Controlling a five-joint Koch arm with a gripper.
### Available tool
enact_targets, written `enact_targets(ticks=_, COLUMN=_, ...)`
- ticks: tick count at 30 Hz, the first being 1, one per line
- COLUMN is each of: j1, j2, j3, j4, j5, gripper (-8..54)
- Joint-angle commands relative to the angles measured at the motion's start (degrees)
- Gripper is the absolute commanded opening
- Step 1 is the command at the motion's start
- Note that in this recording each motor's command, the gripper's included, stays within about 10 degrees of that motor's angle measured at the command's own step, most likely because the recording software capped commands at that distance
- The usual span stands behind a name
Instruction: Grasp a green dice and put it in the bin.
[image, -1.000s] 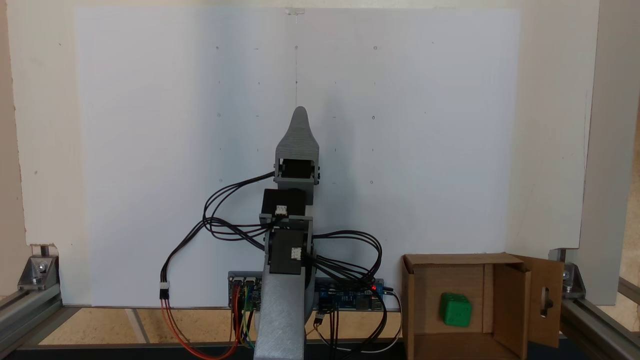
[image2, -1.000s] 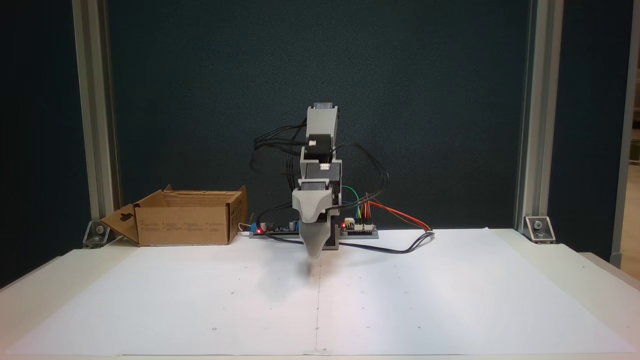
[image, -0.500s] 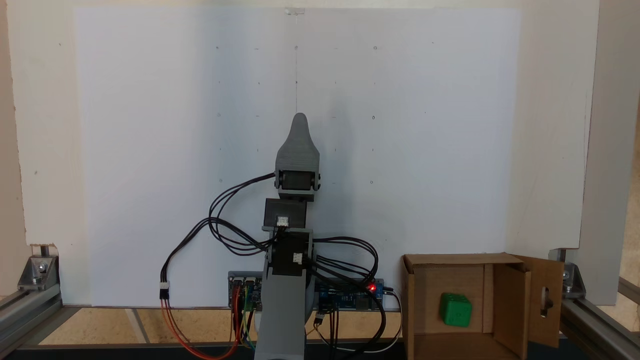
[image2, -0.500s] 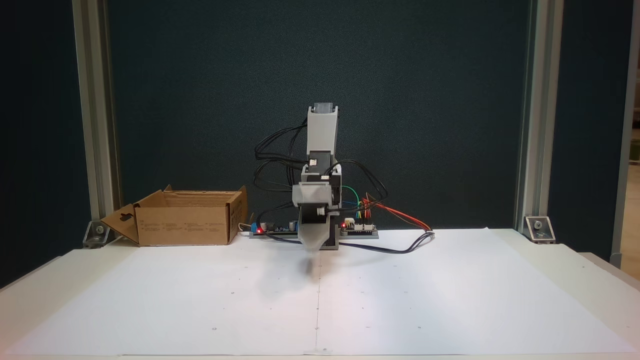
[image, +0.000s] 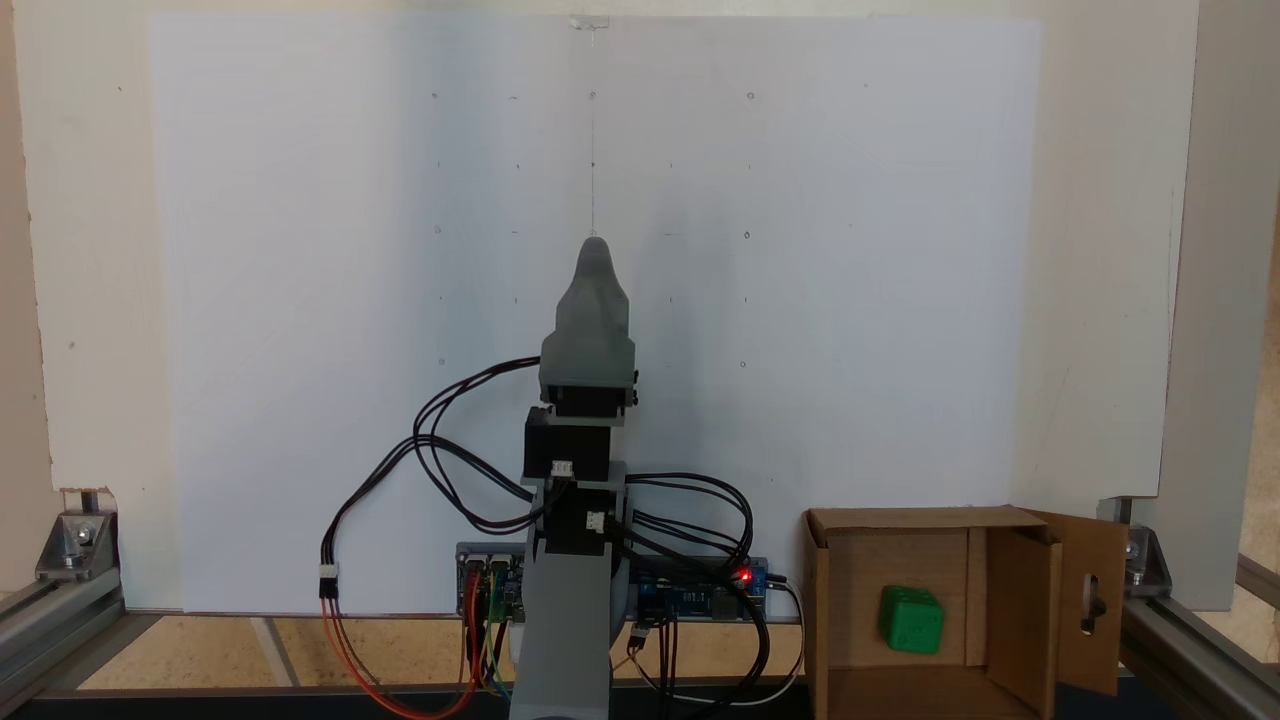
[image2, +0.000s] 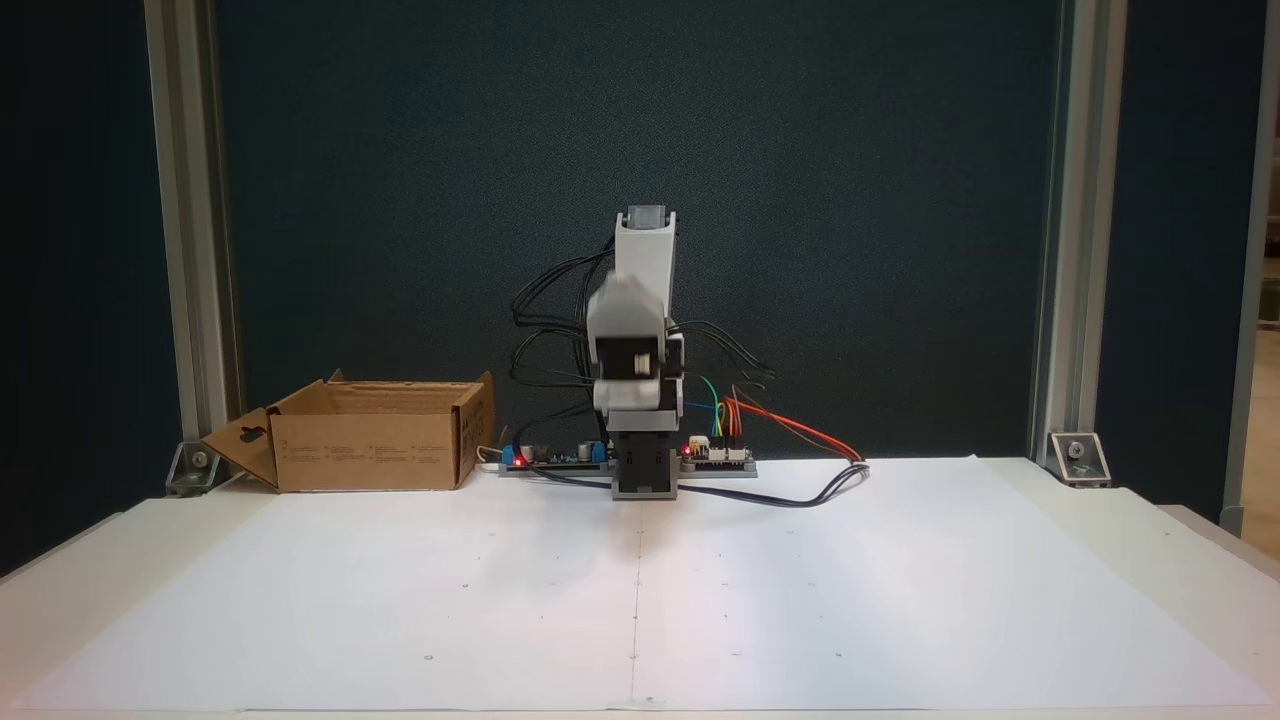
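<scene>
the worktop (image: 300, 300) is covered by a broad white sheet, and in a fixed view the arm stands at its near edge with wires looping off both sides. the gripper (image: 594, 245) points out over the middle of the sheet, well apart from everything else. its jaws lie one behind the other for both cameras, so only one grey tip shows and i cannot tell whether they are parted or closed; nothing green shows at them.

the bin (image: 835, 590) is a brown cardboard box at the sheet's corner beside the arm's base, flaps folded out, one flap with a slot cutout. in the other fixed view the bin (image2: 370, 450) sits at the left, its inside hidden by the wall.

the green dice (image: 910, 620) lies on the floor of the bin, near the middle, touching no wall that i can make out. so the drop looks already done.

as for handling, the dice looks like hard, light plastic: stiff, not fragile, but smooth with rounded edges, so likely to slip or roll. the best hold would be across two opposite flat faces, jaws square to them, clear of the corners.
</scene>
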Motion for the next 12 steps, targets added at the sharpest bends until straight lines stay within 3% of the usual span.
enact_targets(ticks=1, j1=0.0, j2=6.15, j3=2.81, j4=-9.3, j5=1.23, gripper=44.6)
enact_targets(ticks=12, j1=0.0, j2=6.15, j3=2.81, j4=-13.62, j5=1.14, gripper=44.6)
